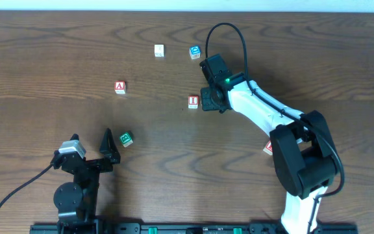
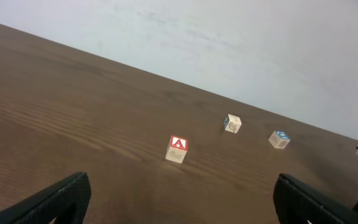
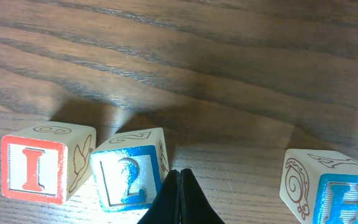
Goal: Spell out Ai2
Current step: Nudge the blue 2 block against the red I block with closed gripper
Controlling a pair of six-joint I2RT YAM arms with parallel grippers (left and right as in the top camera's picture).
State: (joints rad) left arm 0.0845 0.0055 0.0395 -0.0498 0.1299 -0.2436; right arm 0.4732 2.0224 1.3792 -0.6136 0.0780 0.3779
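- Sitting side by side in the right wrist view, the I block (image 3: 35,169) and the 2 block (image 3: 129,176) stand upright with their characters facing the camera. The I is at 9 o'clock of the 2, and they are nearly touching.
- From overhead, the A block (image 1: 120,87) stands alone at about 9 o'clock of the I block, well apart from it.
- The right hand (image 3: 179,198) has its fingers pressed together to a point and grips nothing. Its tip sits at the lower right corner of the 2 block; I cannot tell whether they touch.
- From overhead, that hand lies just at 3 o'clock of the I block and hides the 2 block beneath it.
- An H block (image 3: 331,190) with a blue face stands at 3 o'clock of the right hand, apart from it.
- A blue block (image 1: 195,52) lies at 12 o'clock of the I block, and a white block (image 1: 159,50) at 11 o'clock.
- A red block (image 1: 267,148) at 4 o'clock is half hidden by the right arm.
- The left hand (image 1: 109,148) is spread wide and empty, raised above the dark wooden worktop (image 1: 44,130). A green block (image 1: 126,139) lies just beside it at 2 o'clock.
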